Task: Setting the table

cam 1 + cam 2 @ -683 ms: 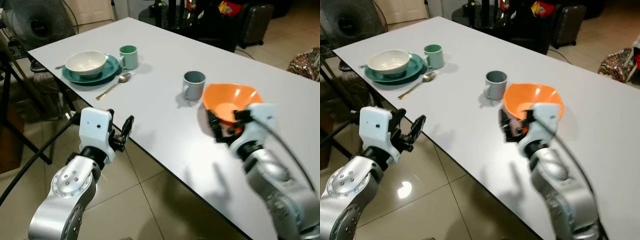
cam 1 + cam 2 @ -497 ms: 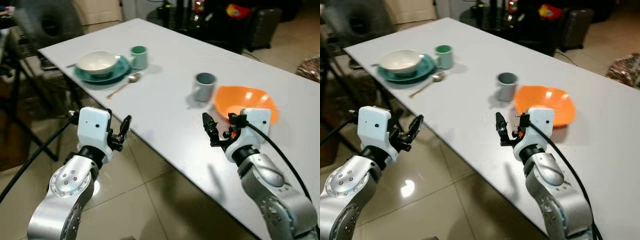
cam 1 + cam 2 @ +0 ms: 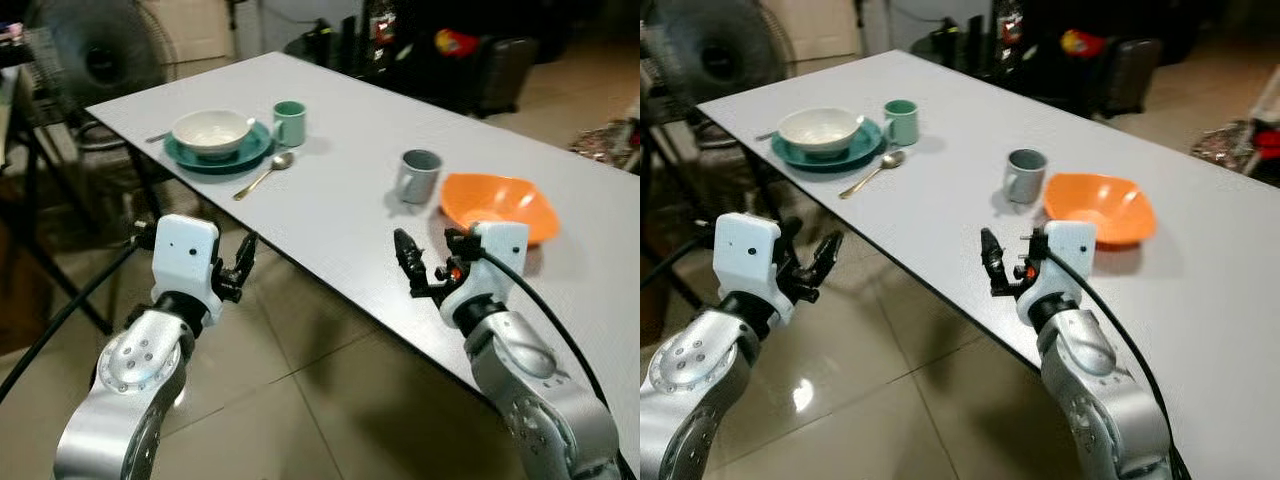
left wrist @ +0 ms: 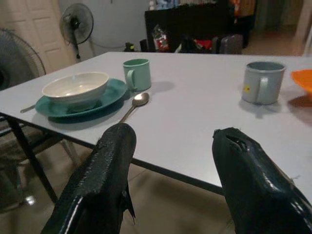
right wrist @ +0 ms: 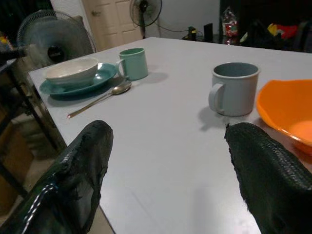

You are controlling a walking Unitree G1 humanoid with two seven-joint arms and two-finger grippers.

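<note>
so, from the left eye view, a white tabletop carries a white bowl that sits on a teal plate, with a green mug just beside the plate and a spoon lying in front of it. farther along stand a grey mug and, near it, an orange bowl. the left pincer hangs off the tabletop edge, above the tiled floor, and its fingers are apart with nothing between them. the right pincer is over the tabletop near the front edge, in front of the orange bowl and apart from it, also released and empty. in the right eye view the same scene shows, with a standing fan behind the far corner. in the left wrist view the two black fingers are spread wide, and beyond the left one the spoon and the teal plate are seen well ahead. in the right wrist view the fingers are spread too, the grey mug and the orange bowl lying beyond them, not touched.
</note>
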